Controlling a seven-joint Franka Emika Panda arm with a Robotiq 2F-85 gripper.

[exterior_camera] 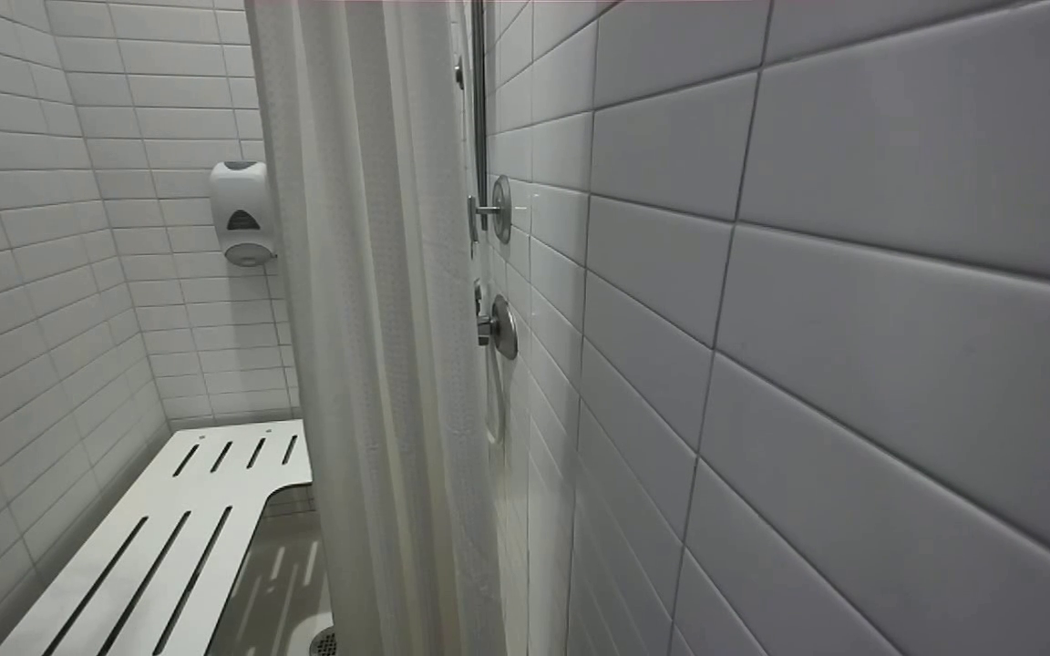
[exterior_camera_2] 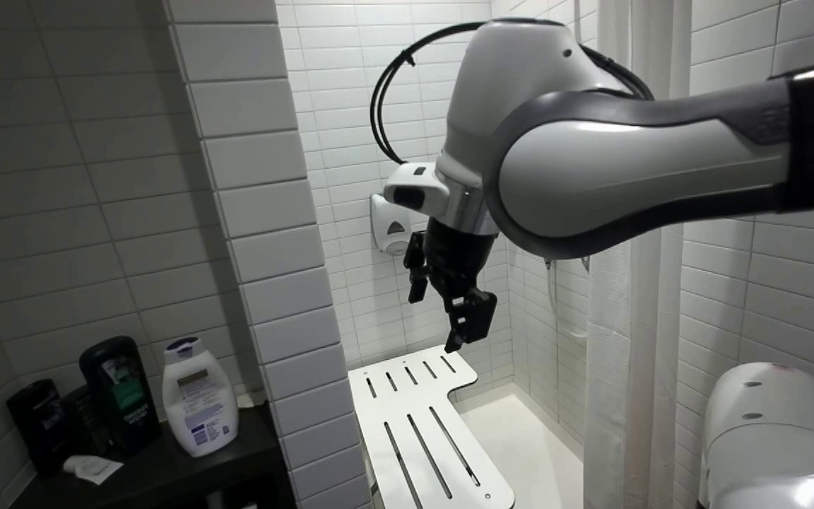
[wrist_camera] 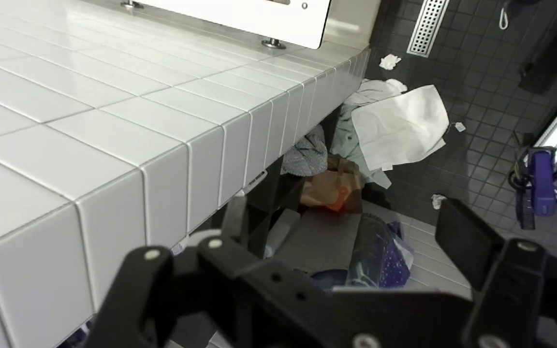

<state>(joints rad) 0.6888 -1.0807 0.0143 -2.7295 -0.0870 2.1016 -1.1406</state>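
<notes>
- Progress, our read: no grasp made, nothing carried; all handling is left to do.
- Jaws spread wide; our gripper (exterior_camera_2: 435, 319) is empty, nothing between its fingers (wrist_camera: 467, 244).
- Nearest: the end of the white-tiled partition (wrist_camera: 128, 140), just beside one finger in the wrist view. We see no contact.
- Slotted shower bench (exterior_camera_2: 400, 406) sits along the partition, lower than the gripper; we can't tell how deep the gap is.
- In an exterior view, a white toiletry bottle (exterior_camera_2: 200, 403) and a dark green-labelled bottle (exterior_camera_2: 121, 396) stand on the black shelf (exterior_camera_2: 152, 466) across the partition, well apart from us. White tube (exterior_camera_2: 96, 468) lies there too.
- Pose: forearm (exterior_camera_2: 647, 170) enters near level, past the shower curtain (exterior_camera_2: 633, 367), then bends so the gripper hangs pointing down, slightly tilted.
- Wrist camera looks down on a brown paper bag (wrist_camera: 331, 186) and white cloth (wrist_camera: 402, 128).
</notes>
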